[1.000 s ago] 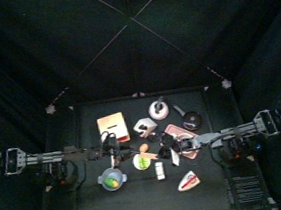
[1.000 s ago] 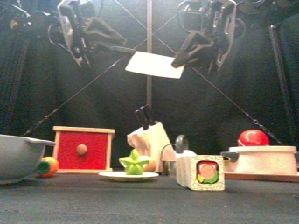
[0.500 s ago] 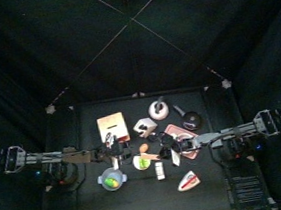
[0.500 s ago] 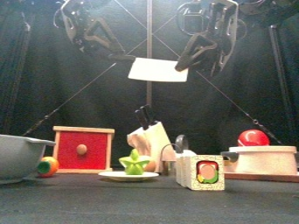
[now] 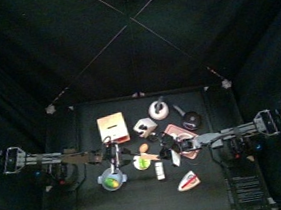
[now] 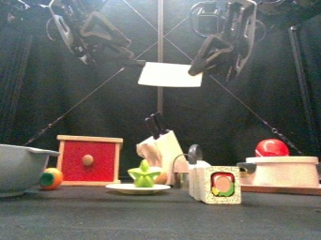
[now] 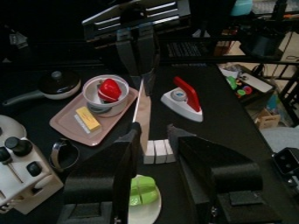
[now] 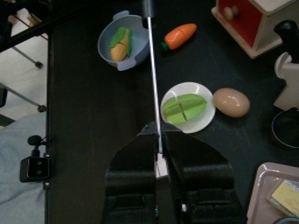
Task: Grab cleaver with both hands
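While the right gripper (image 8: 156, 147) pinches the cleaver (image 6: 171, 75) by its blade and holds it in the air above the table (image 6: 160, 217), your left gripper (image 7: 149, 150) hangs spread beside the handle, not yet touching. You should straddle the handle squarely, centre it between the jaws, then close gently so the knife does not twist in the other grip.

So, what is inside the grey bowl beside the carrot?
The bowl holds a green piece and a yellow-orange piece. Whatever lies beneath them is covered, and the front view shows only the bowl's outer wall.
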### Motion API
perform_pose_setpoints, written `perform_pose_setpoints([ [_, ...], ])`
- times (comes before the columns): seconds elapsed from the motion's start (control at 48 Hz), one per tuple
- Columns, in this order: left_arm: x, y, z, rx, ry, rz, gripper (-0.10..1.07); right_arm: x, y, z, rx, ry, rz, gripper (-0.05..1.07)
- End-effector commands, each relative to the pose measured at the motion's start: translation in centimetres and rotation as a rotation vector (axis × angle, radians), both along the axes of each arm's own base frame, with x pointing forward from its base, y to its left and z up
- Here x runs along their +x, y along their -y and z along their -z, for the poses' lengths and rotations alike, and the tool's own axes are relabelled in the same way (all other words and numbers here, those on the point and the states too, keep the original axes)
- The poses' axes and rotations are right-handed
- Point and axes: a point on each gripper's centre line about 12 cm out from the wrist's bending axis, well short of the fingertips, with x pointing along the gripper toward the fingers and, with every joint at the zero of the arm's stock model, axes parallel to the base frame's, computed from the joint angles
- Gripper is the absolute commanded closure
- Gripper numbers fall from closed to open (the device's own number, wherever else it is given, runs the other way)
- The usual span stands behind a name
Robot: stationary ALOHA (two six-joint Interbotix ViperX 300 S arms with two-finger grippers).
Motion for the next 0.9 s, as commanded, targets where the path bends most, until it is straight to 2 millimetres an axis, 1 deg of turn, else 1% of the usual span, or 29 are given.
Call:
perform_pose_setpoints([
  [0.0, 0.2, -0.4, -0.5, -0.003, 0.02, -0.012, 0.23, 0.0, 0.0, -1.5, -0.003, 0.044, -0.003, 0.71],
  [0.167, 0.2, -1.2, -0.4, -0.011, 0.021, -0.037, 0.23, -0.1, -0.3, -1.3, -0.007, 0.04, -0.012, 0.71],
  [0.396, 0.1, -1.3, -0.4, -0.026, 0.05, -0.033, 0.23, -0.2, -0.5, -1.2, -0.007, 0.035, -0.018, 0.71],
  [0.646, 0.1, -0.9, 0.5, -0.048, 0.047, -0.016, 0.23, -0.2, -0.7, -1.2, -0.007, 0.037, -0.024, 0.71],
  [0.875, 1.0, -0.8, 1.5, -0.063, 0.04, -0.005, 0.24, -0.2, -0.7, -1.2, -0.007, 0.035, -0.023, 0.71],
])
